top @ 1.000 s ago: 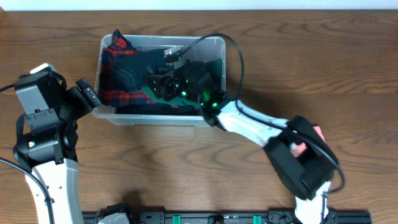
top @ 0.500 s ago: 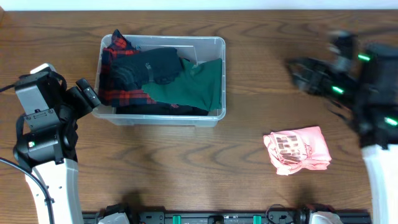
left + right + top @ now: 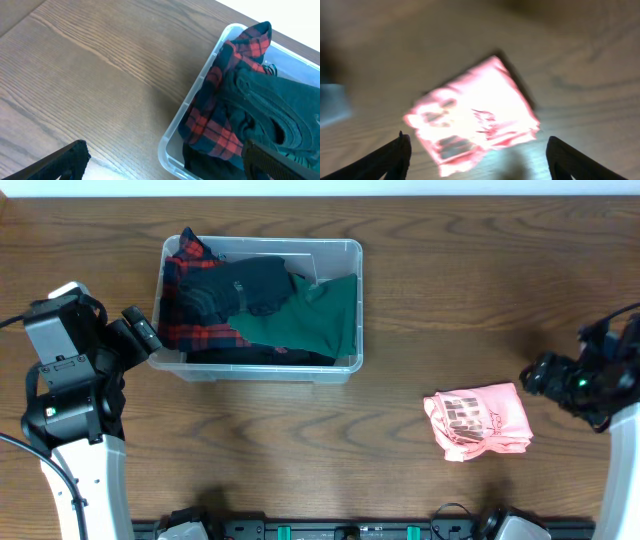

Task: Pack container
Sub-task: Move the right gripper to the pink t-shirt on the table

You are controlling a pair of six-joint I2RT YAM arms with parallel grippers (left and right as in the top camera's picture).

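The right tool point(image 3: 532, 376) is seen at the right edge of the brown wooden counter point(image 3: 300, 440), just beside the folded pink garment with dark print point(image 3: 478, 420), with its jaws wide apart and nothing between them. In the right wrist view the right tool point(image 3: 477, 141) is held above that pink garment point(image 3: 475, 117), which is blurred. A second ago this tool was inside the large clear plastic rectangular container point(image 3: 258, 372), over the dark green garment point(image 3: 312, 315). Half a second ago it was blurred at the upper right, and it is now found lower, well apart from the container.

The left tool point(image 3: 141, 335) is unchanged, resting just beside the container's left wall with its jaws fully spread and nothing gripped. In the left wrist view the left tool point(image 3: 164, 146) is pointed at the container's near corner point(image 3: 172, 137).

The container is left where it was, at the upper middle of the counter. It is filled with red-and-black plaid fabric point(image 3: 176, 278), a black garment point(image 3: 250, 284) and the green garment, which is no longer covered by the arm.
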